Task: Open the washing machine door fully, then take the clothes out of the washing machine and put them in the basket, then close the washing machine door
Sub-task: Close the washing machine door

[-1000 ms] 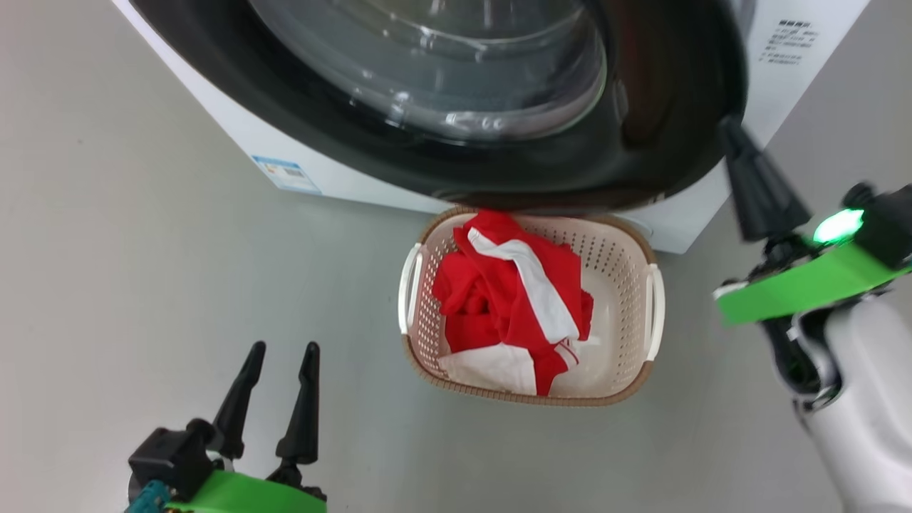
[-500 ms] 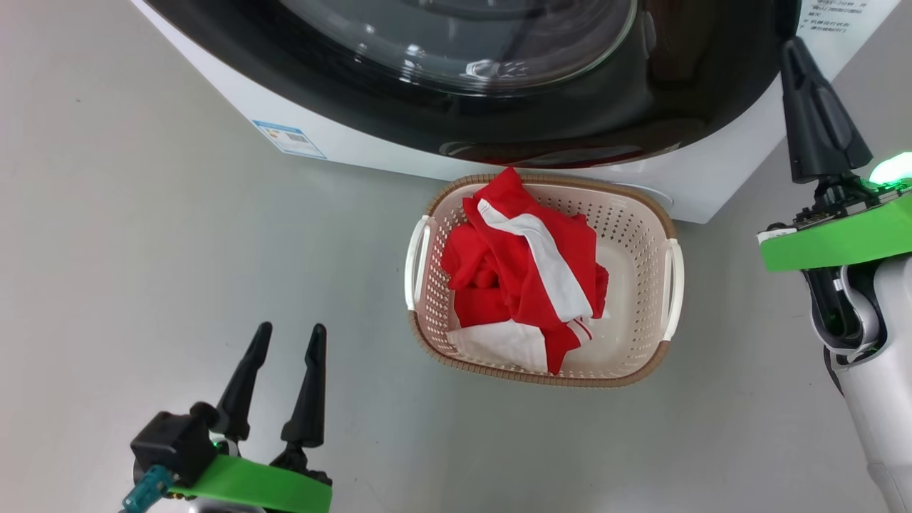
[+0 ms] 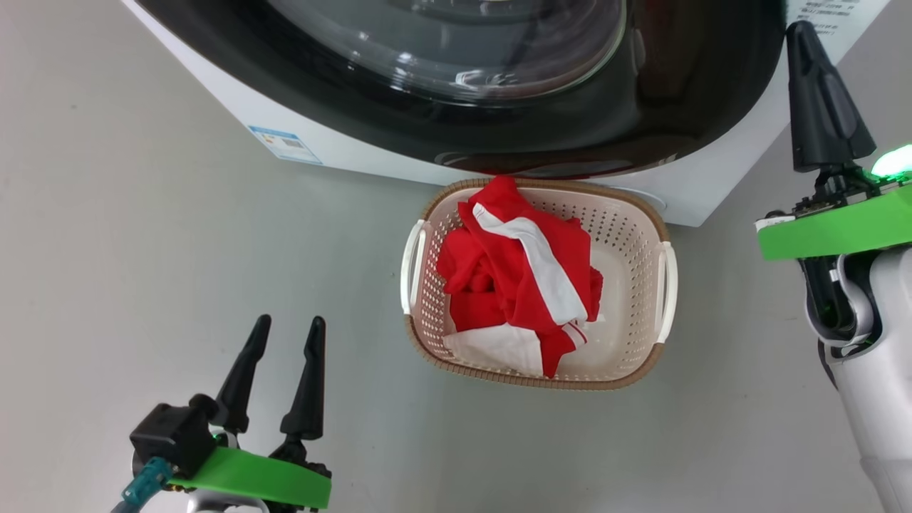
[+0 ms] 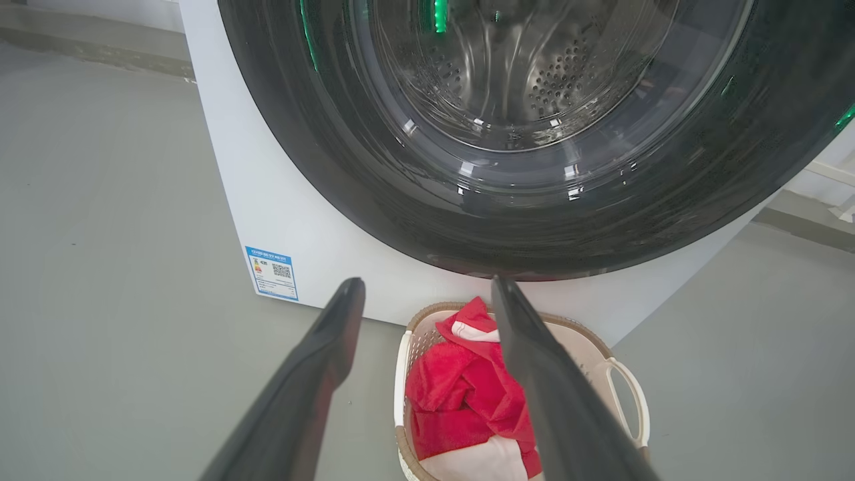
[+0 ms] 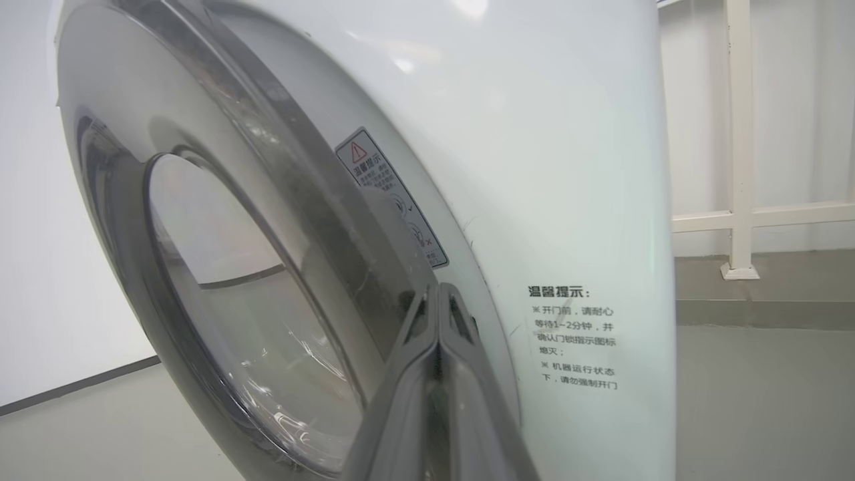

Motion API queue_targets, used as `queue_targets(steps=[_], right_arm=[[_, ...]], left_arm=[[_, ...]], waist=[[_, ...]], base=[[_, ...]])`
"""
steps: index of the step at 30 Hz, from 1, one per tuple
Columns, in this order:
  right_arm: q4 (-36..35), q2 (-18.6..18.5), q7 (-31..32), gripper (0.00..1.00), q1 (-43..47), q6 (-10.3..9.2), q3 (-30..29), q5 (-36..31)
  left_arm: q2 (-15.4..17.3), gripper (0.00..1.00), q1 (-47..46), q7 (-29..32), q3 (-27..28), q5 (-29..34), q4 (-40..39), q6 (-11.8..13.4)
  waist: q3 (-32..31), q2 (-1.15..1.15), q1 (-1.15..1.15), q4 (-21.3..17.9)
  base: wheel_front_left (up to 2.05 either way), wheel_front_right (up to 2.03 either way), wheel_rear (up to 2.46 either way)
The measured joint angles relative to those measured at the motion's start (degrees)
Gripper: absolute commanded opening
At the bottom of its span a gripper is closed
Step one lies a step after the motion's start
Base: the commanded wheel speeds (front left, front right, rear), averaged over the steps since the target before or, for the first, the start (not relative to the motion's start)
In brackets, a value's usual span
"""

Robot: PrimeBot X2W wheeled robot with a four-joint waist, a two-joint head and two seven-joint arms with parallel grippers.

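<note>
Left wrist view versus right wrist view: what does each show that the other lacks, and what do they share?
Left wrist, not right: the basket holding the clothes, the blue label, the open left gripper. Right wrist, not left: the shut right gripper, a warning sticker, a white railing. Shared: the washing machine door and the white body of the washing machine.

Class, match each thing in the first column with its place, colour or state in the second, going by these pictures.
Things:
1. clothes
2. left claw
3. right claw
4. door

Descriptions:
A. shut, fingers pressed together
B. glossy black rim
C. lying in the basket
D. open, holding nothing

Pairs: 1-C, 2-D, 3-A, 4-B
</note>
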Motion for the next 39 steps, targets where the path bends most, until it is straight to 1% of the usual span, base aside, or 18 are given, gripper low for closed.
queue_targets(steps=[5, 10, 12, 14, 16, 21, 22, 23, 24, 25, 26, 27, 36, 39], right_arm=[[0.22, 0.34, 0.01, 0.0, 1.96, 0.01, 1.66, 0.0], [0.7, 1.64, 0.02, 0.0, 5.72, 0.01, 2.81, 0.0], [0.77, 1.78, 0.02, 0.03, 6.89, 0.01, 3.09, 0.0], [0.84, 1.94, 0.02, 0.11, 8.14, 0.01, 3.39, 0.0], [0.84, 2.13, 0.02, 0.23, 9.55, 0.02, 3.39, 0.0], [0.89, 2.53, 0.02, 0.48, 13.04, 0.01, 3.23, -0.01], [0.92, 2.63, 0.02, 0.66, 13.6, 0.01, 3.16, -0.01], [0.91, 2.69, 0.02, 0.79, 14.17, 0.01, 3.02, -0.02], [0.92, 2.77, 0.03, 0.88, 14.65, 0.01, 2.9, -0.02], [0.91, 2.86, 0.03, 0.88, 15.14, 0.01, 2.68, -0.09], [0.91, 2.94, 0.03, 0.96, 15.64, 0.01, 2.46, -0.1], [0.94, 3.02, 0.03, 1.0, 16.0, 0.01, 2.29, -0.1], [0.87, 3.5, 0.03, 1.0, 20.21, 0.01, 1.43, -0.11], [0.84, 3.68, 0.03, 1.0, 21.86, 0.01, 0.33, -0.11]], left_arm=[[0.01, 1.0, 0.02, 0.0, 0.87, 0.12, 0.43, -0.01], [0.0, 1.0, 0.1, 0.0, 1.77, 0.77, 0.94, -0.3], [0.0, 1.0, 0.15, 0.0, 2.24, 1.32, 1.3, -0.34], [0.0, 1.0, 0.31, 0.0, 2.69, 2.07, 1.6, -0.37], [0.01, 1.0, 0.41, 0.0, 3.08, 2.68, 1.85, -0.43], [0.01, 1.0, 0.7, 0.0, 4.42, 3.77, 2.09, -0.85], [0.01, 1.0, 0.71, 0.0, 4.6, 3.83, 2.13, -0.85], [0.01, 1.0, 0.73, 0.0, 4.69, 3.91, 2.18, -0.85], [0.01, 1.0, 0.76, 0.0, 4.81, 4.24, 2.18, -0.86], [0.01, 1.0, 0.79, 0.0, 4.91, 4.3, 2.19, -0.86], [0.01, 1.0, 0.82, 0.0, 5.0, 4.44, 2.19, -0.87], [0.02, 1.0, 0.85, 0.0, 5.09, 4.75, 2.19, -0.87], [0.03, 1.0, 2.14, 0.0, 5.21, 5.78, 1.93, -0.92], [0.03, 1.0, 2.16, 0.0, 5.39, 6.24, 1.75, -0.93]], waist=[[-1.35, 0.0, 0.0, -0.72], [-2.9, 0.0, 0.0, -1.9], [-3.54, 0.0, 0.0, -2.46], [-4.23, 0.0, 0.0, -3.03], [-4.96, 0.0, 0.0, -3.62], [-6.77, 0.0, 0.0, -5.34], [-7.11, 0.0, 0.0, -5.73], [-7.45, 0.0, 0.0, -6.1], [-7.78, 0.0, 0.0, -6.5], [-8.08, 0.0, 0.0, -6.9], [-8.36, 0.0, 0.0, -7.3], [-8.65, 0.0, 0.0, -7.71], [-10.67, 0.0, 0.0, -10.67], [-11.3, 0.0, 0.0, -11.64]], base=[[0.0, 0.0, 0.0], [0.0, 0.0, 0.0], [0.0, 0.0, 0.0], [0.0, 0.0, 0.0], [0.0, 0.0, 0.0], [0.0, 0.0, 0.0], [0.0, 0.0, 0.0], [0.0, 0.0, 0.0], [0.0, 0.0, 0.0], [0.0, 0.0, 0.0], [0.0, 0.0, 0.0], [0.0, 0.0, 0.0], [0.0, 0.0, 0.0], [0.0, 0.0, 0.0]])
